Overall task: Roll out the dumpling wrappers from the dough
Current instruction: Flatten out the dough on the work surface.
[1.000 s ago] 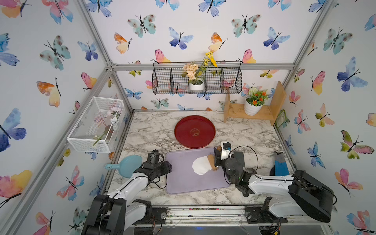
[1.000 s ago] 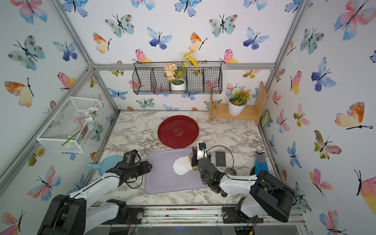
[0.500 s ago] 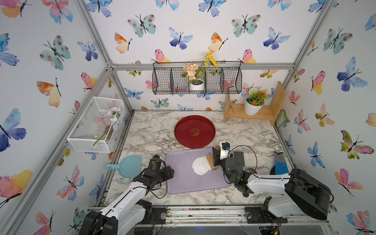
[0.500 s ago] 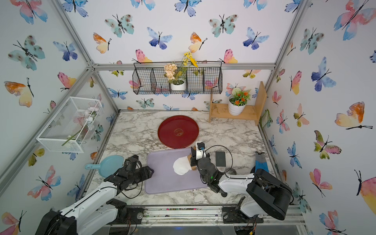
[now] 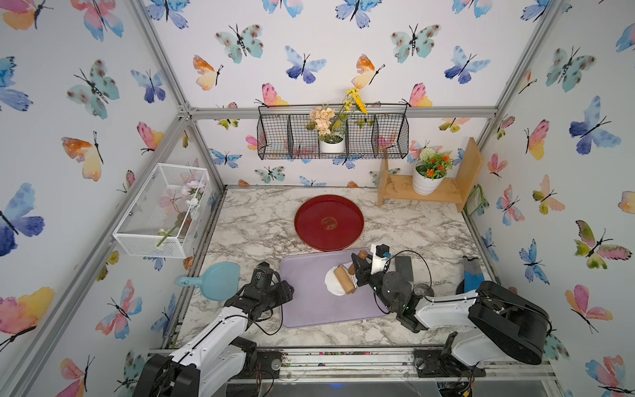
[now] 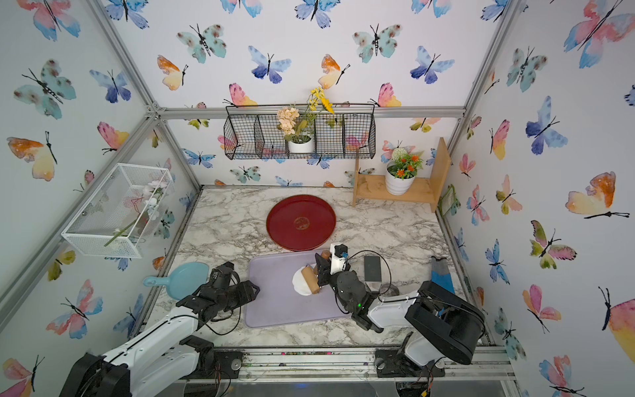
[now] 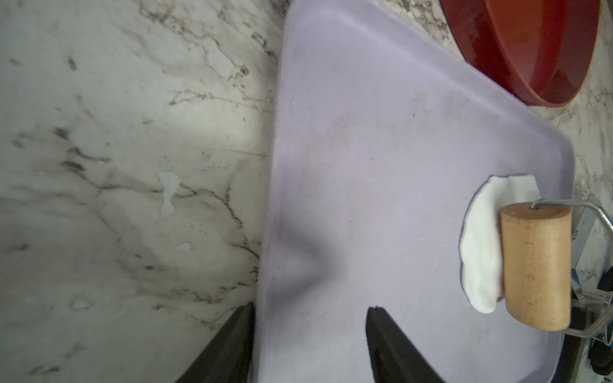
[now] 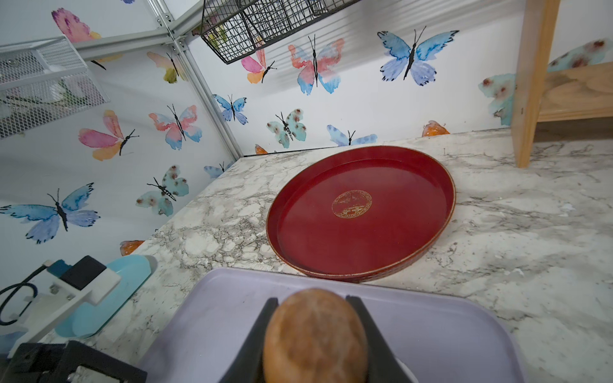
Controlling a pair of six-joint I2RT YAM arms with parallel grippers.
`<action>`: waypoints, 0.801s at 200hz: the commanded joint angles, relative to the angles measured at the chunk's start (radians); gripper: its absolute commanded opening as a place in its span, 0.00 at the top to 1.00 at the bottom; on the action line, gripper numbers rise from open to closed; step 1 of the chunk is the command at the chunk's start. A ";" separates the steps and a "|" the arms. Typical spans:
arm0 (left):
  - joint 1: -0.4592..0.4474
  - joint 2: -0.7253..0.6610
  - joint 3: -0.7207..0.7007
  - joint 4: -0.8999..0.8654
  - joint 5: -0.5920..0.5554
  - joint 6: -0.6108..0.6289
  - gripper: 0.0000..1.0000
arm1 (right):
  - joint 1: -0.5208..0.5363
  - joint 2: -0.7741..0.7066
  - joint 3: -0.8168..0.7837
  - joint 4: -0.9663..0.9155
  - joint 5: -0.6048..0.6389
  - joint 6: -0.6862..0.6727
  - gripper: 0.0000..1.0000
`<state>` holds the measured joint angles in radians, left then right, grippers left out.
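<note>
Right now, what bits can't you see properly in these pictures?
- Dough: the roller covers part of it, in the left wrist view and both top views.
- Roller barrel: hidden behind its handle in the right wrist view.
- Left tool: left wrist view's edge cuts off all but the fingertips.
- Tray emblem: too small to read anywhere.

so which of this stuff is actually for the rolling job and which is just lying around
In the job: dough, wooden roller held in the right gripper, purple mat, probably the red tray.
Just lying about: blue scoop, black slab, flower pot, black wire basket.
</note>
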<state>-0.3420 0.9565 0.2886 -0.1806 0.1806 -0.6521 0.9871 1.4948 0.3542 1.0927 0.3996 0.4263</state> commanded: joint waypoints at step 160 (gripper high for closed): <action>-0.004 -0.078 0.068 -0.107 -0.092 0.000 0.02 | 0.061 -0.027 0.098 -0.353 0.167 -0.001 0.98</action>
<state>-0.3428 0.9054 0.3138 -0.2447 0.1539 -0.6556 1.0508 1.5028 0.4377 0.9646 0.4423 0.5350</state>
